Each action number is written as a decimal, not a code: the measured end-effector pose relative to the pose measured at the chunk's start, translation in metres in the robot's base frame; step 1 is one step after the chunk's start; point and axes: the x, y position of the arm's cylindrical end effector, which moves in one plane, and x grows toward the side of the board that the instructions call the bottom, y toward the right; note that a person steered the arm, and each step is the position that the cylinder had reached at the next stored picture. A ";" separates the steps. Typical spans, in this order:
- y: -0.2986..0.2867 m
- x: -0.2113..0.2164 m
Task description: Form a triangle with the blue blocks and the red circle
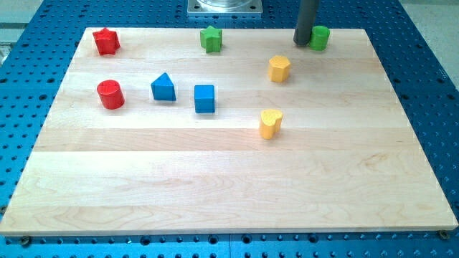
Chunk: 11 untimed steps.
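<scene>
The red circle block (110,94) sits at the view's left on the wooden board (229,186). A blue triangle block (163,87) lies just to its right, and a blue cube (204,99) stands right of that, slightly lower. The three lie in a loose row with small gaps. My tip (302,41) is at the view's top right, far from these blocks, touching or nearly touching the left side of a green cylinder (319,37).
A red star block (106,41) is at the top left. A green star block (211,39) is at the top centre. A yellow hexagon block (279,69) and a yellow heart block (270,123) lie right of centre. A blue perforated table (430,86) surrounds the board.
</scene>
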 end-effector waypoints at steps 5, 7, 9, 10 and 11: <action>-0.064 0.090; -0.191 0.111; -0.254 0.111; -0.334 0.111; -0.367 0.114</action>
